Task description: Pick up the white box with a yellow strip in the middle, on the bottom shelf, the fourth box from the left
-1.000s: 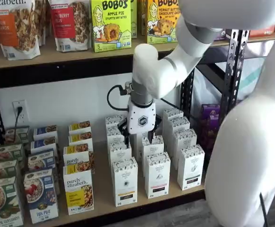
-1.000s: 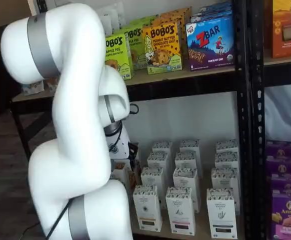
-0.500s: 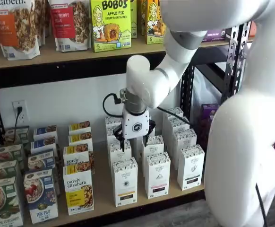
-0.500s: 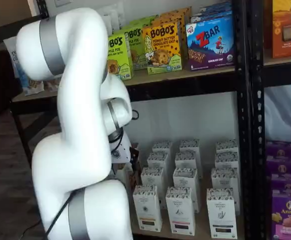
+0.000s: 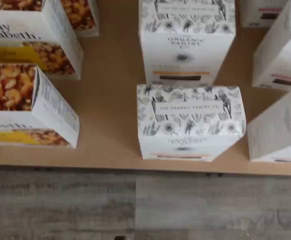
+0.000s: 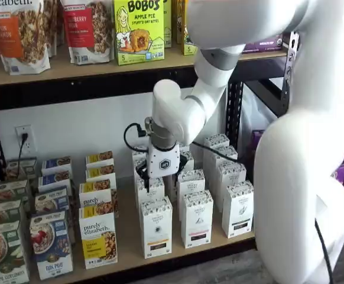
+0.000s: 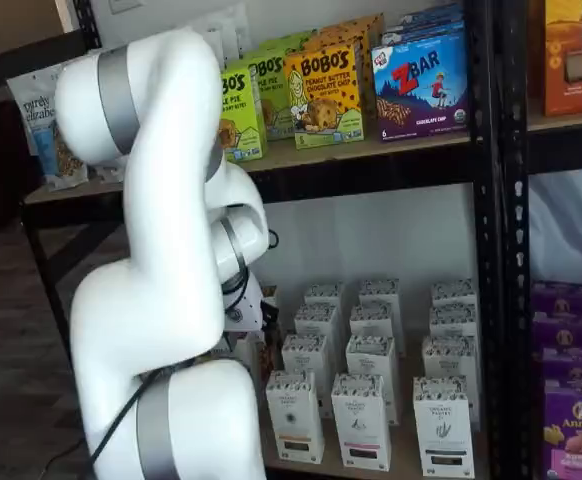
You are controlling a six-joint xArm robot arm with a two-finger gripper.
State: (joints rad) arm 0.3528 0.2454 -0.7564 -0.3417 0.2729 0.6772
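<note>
Since a second ago my arm has swung left, bringing the end effector (image 6: 159, 177) from deeper between the rows to above the front cartons.

Wrist view: I look straight down on the white box (image 5: 190, 120), a matte carton with a speckled botanical lid, upright at the front edge of the bottom shelf (image 5: 110, 112), a pale smooth wood board. Glossy granola boxes (image 5: 30, 105) stand well apart from it.

Shelf views: the white box (image 6: 156, 228) stands just below the end effector, whose black fingers are spread wide, holding nothing. My arm (image 7: 161, 280) partly hides the end effector in one view.
</note>
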